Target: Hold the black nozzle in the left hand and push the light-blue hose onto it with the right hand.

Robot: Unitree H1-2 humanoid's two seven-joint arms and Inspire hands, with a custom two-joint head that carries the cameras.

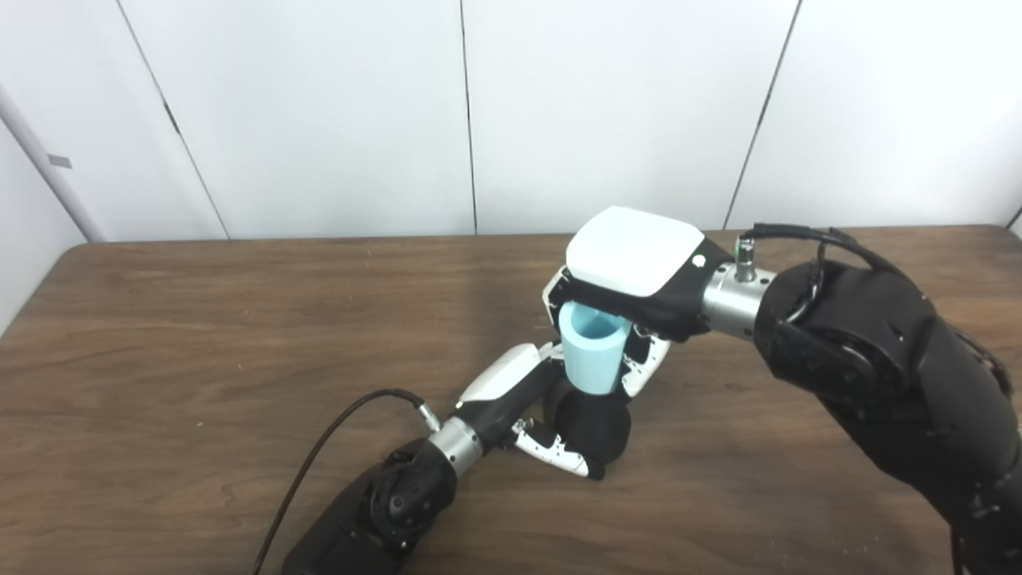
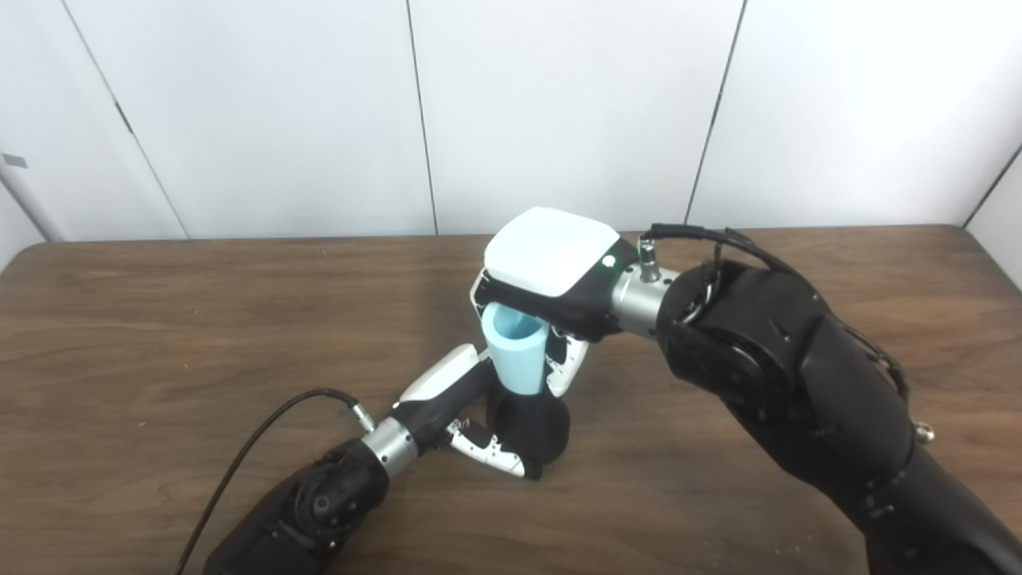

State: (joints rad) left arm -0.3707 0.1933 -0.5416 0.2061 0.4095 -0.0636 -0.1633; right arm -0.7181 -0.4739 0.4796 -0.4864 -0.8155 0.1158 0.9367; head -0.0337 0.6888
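So the black nozzle (image 1: 592, 425) is being gripped low on the counter (image 1: 200, 335) by the left hand (image 1: 527, 399), fingers wrapped round its base, and the light-blue hose (image 1: 592, 350) is clasped from the side by the right hand (image 1: 631, 279). The hose's lower end is sitting right on top of the nozzle, touching it, near the middle of the counter. How far it's actually been pushed on can't be told, the joint is hidden.

What could go sideways: the hose is stood pretty much upright with a slight lean, long axis running top to bottom, open mouth pointed up toward the cameras. If it's shoved down while off-line from the nozzle, it'll probably get cocked and jammed on one edge, or the nozzle gets tipped out of the left hand's hold. The hose looks soft-ish too, so it might get squashed oval by a hard squeeze and refuse to seat
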